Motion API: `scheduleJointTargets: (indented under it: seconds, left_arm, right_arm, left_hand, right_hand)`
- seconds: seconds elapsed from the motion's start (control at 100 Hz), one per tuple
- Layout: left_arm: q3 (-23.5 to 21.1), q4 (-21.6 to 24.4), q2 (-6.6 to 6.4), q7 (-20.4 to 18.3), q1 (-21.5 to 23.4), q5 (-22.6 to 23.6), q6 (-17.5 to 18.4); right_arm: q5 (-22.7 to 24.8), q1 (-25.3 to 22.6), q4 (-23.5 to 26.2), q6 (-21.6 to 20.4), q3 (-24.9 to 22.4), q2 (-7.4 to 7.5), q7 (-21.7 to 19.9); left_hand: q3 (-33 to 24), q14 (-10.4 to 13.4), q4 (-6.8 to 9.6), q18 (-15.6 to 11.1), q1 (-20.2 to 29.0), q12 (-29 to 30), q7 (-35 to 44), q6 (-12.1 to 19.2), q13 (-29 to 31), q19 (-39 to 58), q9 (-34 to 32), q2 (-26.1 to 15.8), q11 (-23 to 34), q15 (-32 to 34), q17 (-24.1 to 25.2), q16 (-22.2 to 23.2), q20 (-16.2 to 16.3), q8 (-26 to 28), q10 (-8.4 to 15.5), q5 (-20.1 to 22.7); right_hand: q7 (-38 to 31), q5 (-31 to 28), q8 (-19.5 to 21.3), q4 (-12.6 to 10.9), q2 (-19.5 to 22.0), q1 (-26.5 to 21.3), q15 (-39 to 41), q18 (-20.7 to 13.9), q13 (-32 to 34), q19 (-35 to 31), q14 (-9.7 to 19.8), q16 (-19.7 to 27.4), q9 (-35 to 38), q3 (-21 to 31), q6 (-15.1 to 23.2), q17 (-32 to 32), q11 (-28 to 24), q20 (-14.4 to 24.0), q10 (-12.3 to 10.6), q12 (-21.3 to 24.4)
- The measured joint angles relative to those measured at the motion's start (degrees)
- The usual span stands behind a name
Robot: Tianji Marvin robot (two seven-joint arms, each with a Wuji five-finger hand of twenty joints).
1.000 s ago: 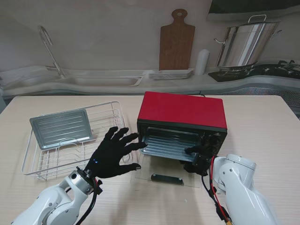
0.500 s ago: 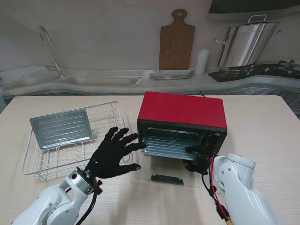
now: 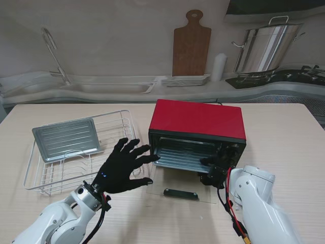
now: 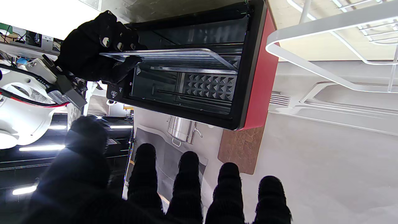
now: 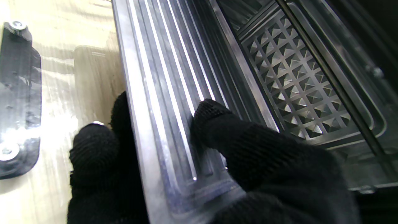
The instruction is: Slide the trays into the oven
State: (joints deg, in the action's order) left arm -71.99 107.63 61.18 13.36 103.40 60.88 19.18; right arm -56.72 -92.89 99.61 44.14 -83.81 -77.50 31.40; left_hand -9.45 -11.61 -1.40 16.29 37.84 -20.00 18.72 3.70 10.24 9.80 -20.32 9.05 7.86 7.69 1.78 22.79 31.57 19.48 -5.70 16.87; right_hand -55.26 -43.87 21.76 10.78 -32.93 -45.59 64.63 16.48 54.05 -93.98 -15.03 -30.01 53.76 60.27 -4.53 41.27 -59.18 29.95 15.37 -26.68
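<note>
Kitchen tabletop (image 3: 284, 137): right hand (image 3: 216, 168) pinches the tray's (image 3: 180, 155) near-right corner, oven (image 3: 198, 129) mouth straight ahead; left hand (image 3: 122, 165) hovers spread, holding nothing.

Both arms: glossy white rounded shells. Left hand (image 3: 122, 166) and right hand (image 3: 216, 163) wear black knit gloves, five fingers each. Red and black cables (image 3: 228, 199) run along the right forearm.
</note>
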Motion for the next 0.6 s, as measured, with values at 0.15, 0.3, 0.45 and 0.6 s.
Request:
scheduleJointTargets:
  seconds: [0.15, 0.3, 0.45, 0.6]
  left_arm:
    - [0.0, 0.0, -0.01, 0.0, 0.1, 0.0, 0.0]
    - [-0.1, 0.0, -0.01, 0.0, 0.1, 0.1, -0.1]
    - [-0.1, 0.0, -0.01, 0.0, 0.2, 0.1, -0.1]
    - [-0.1, 0.1, -0.01, 0.0, 0.3, 0.1, -0.1]
  right_arm:
    - [0.1, 0.2, -0.2, 0.0, 0.1, -0.02, 0.0]
    - [0.7, 0.4, -0.3, 0.0, 0.2, -0.04, -0.2]
    - [0.4, 0.5, -0.4, -0.2, 0.4, -0.04, 0.4]
    - [0.2, 0.5, -0.4, -0.5, 0.4, -0.06, 0.6]
  left_hand:
    - [0.0, 0.0, 0.00, 0.0, 0.0, 0.0, 0.0, 0.0, 0.0, 0.0, 0.0, 0.0, 0.0, 0.0, 0.0, 0.0, 0.0, 0.0, 0.0, 0.0]
    - [0.0, 0.0, 0.00, 0.0, 0.0, 0.0, 0.0, 0.0, 0.0, 0.0, 0.0, 0.0, 0.0, 0.0, 0.0, 0.0, 0.0, 0.0, 0.0, 0.0]
    - [0.0, 0.0, 0.00, 0.0, 0.0, 0.0, 0.0, 0.0, 0.0, 0.0, 0.0, 0.0, 0.0, 0.0, 0.0, 0.0, 0.0, 0.0, 0.0, 0.0]
    - [0.0, 0.0, 0.00, 0.0, 0.0, 0.0, 0.0, 0.0, 0.0, 0.0, 0.0, 0.0, 0.0, 0.0, 0.0, 0.0, 0.0, 0.0, 0.0, 0.0]
  right_hand:
    - [0.0, 0.0, 0.0, 0.0, 0.0, 0.0, 0.0, 0.0, 0.0, 0.0, 0.0, 0.0, 0.0, 0.0, 0.0, 0.0, 0.0, 0.0, 0.0, 0.0]
    - [0.0, 0.2, 0.0, 0.0, 0.3, 0.0, 0.1, 0.0, 0.0, 0.0, 0.0, 0.0, 0.0, 0.0, 0.0, 0.0, 0.0, 0.0, 0.0, 0.0]
    - [-0.1, 0.2, 0.0, 0.0, 0.5, 0.0, 0.2, 0.0, 0.0, 0.0, 0.0, 0.0, 0.0, -0.6, 0.1, 0.0, 0.0, 0.5, 0.0, 0.0]
    - [-0.1, 0.8, -3.0, -0.7, -1.0, 1.0, -4.2, 0.0, -0.3, 1.7, 0.0, 1.2, -1.6, 0.4, 0.1, -1.3, 2.5, 0.4, 0.0, 1.9]
